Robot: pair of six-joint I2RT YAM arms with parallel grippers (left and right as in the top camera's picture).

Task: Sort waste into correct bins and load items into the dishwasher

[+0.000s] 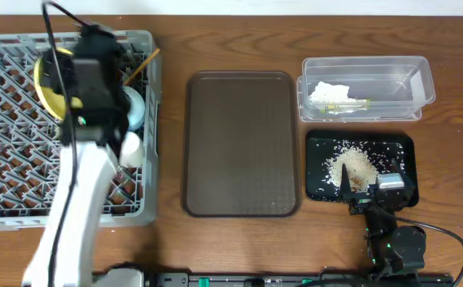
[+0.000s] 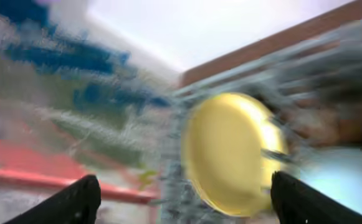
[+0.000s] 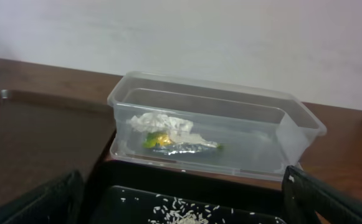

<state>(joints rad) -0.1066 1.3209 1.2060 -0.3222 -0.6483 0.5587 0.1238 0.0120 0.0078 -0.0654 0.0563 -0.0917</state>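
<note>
Wooden table point(image 1: 239, 32): grey rack point(image 1: 8, 159) left; brown tray point(image 1: 241, 143) centre; clear tub point(image 1: 422, 80) right, black tray point(image 1: 402, 145) just before it.

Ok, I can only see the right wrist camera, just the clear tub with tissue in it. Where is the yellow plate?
Observer: The round yellow plate stands on edge in the big grey plastic dish rack, far left.
Operator: Is the claw holding it?
Observer: No, the left claw is open, over the rack.
Operator: What else is in there?
Observer: A light blue bowl, on the rack's right side.
</note>
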